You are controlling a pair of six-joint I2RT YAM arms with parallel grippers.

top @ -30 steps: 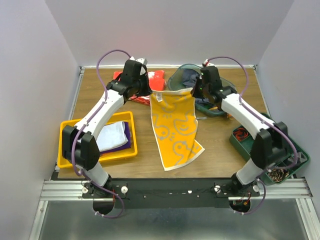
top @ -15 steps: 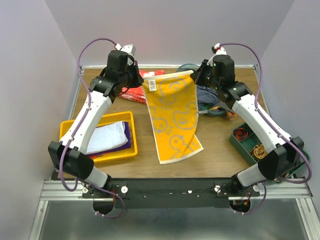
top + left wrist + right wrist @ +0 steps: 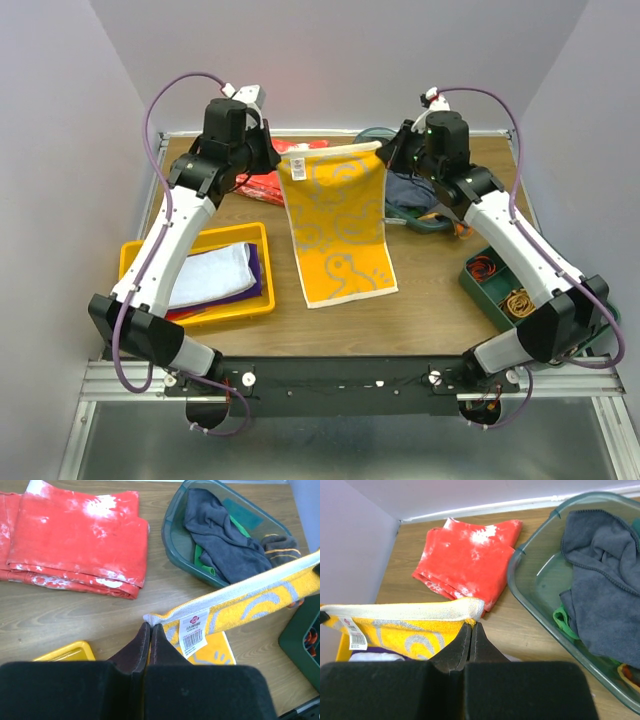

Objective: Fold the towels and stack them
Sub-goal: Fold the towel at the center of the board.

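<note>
Bright, even, diffuse light from above; top view sharp. Only a faint soft shadow from towel [image 3: 335, 225] on table [image 3: 440, 310]. In its wrist view, left gripper [image 3: 150, 626] is a black, detail-less mass, slightly soft. White patches on red cloth [image 3: 75, 535]: fabric pattern, not glare.

Left gripper hanging onto a towel corner

The left gripper [image 3: 150, 628] has its fingers pinched tight on the white-hemmed corner of the yellow towel [image 3: 260, 602], which stretches off to the right above the table [image 3: 75, 610], barcode label [image 3: 193, 633] dangling just beside the fingertips. Behind it there's a folded red cloth [image 3: 75, 535] with white speckles, and a see-through teal bin [image 3: 173, 536] holding a dark grey towel [image 3: 225, 545] piled over a green towel [image 3: 202, 560].
</note>
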